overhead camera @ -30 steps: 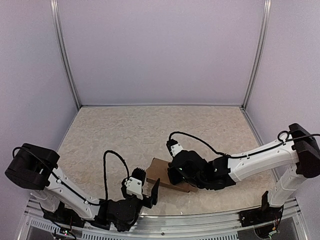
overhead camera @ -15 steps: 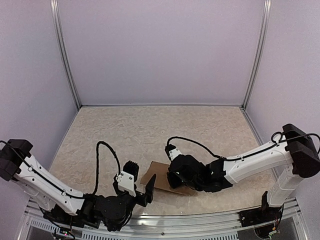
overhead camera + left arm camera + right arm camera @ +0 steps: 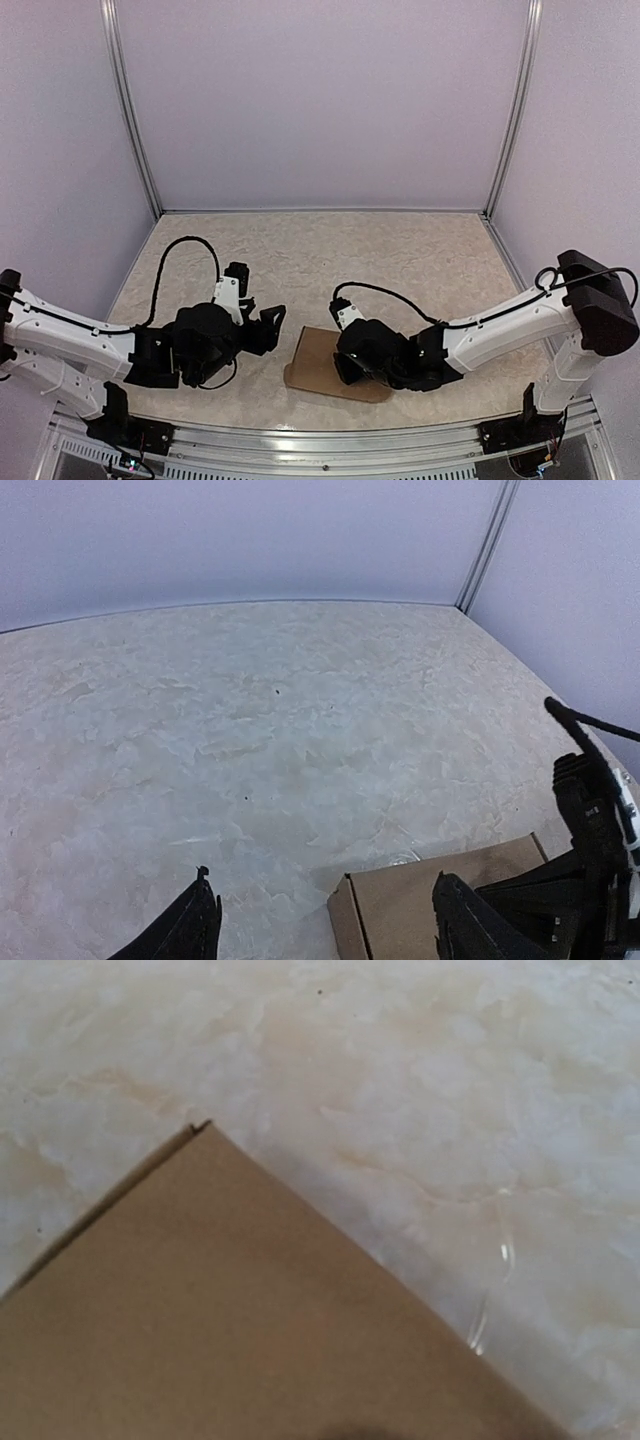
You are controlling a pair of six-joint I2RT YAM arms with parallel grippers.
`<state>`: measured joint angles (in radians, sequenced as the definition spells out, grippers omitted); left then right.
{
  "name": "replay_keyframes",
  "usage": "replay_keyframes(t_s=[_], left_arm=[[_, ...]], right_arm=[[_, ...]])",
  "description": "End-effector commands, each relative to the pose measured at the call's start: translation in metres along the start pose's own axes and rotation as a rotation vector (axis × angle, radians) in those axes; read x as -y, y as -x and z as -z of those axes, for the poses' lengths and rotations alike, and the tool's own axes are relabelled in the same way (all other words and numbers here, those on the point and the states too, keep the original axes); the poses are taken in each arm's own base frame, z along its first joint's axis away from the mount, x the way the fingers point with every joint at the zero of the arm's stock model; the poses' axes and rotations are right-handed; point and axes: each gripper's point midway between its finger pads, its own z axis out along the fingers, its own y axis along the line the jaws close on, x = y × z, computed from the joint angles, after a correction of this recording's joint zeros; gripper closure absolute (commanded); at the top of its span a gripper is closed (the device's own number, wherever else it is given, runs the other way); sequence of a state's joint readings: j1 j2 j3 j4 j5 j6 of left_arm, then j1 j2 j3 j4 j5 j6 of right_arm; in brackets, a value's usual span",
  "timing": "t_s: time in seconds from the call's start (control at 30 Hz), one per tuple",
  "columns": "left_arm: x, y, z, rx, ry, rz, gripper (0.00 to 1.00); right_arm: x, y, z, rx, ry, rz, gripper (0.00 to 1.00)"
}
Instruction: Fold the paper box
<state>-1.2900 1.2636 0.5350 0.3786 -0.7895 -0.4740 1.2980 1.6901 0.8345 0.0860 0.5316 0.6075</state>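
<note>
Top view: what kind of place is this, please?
Probably a robot test cell, not a home: plain walls on metal posts enclose a marbled table, a left arm and a right arm are bolted at its near edge, and a box lies between them.

I see a plain brown paper box (image 3: 318,365) on my cream, beige-marbled table (image 3: 320,255). My left hand (image 3: 272,328) and right hand (image 3: 349,368) are black; walls (image 3: 320,100) pale lilac.
</note>
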Motion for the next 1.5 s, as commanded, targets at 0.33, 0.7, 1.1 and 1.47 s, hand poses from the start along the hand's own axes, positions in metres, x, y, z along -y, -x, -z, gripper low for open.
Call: replay_keyframes(t_s=[0.33, 0.7, 1.1, 1.47], left_arm=[[-0.004, -0.026, -0.015, -0.219, -0.263, 0.120, 0.34], [0.000, -0.038, -0.030, -0.432, -0.388, 0.257, 0.33], [0.017, -0.085, -0.052, -0.648, -0.421, 0.268, 0.34], [0.008, -0.114, -0.057, -0.743, -0.367, 0.283, 0.52]], right_arm=[[0.025, 0.029, 0.058, 0.015, 0.013, 0.058, 0.82], [0.081, -0.012, 0.064, -0.200, 0.075, -0.298, 0.63], [0.065, -0.050, 0.046, -0.322, 0.179, -0.448, 0.59], [0.071, -0.059, 0.035, -0.320, 0.165, -0.520, 0.65]])
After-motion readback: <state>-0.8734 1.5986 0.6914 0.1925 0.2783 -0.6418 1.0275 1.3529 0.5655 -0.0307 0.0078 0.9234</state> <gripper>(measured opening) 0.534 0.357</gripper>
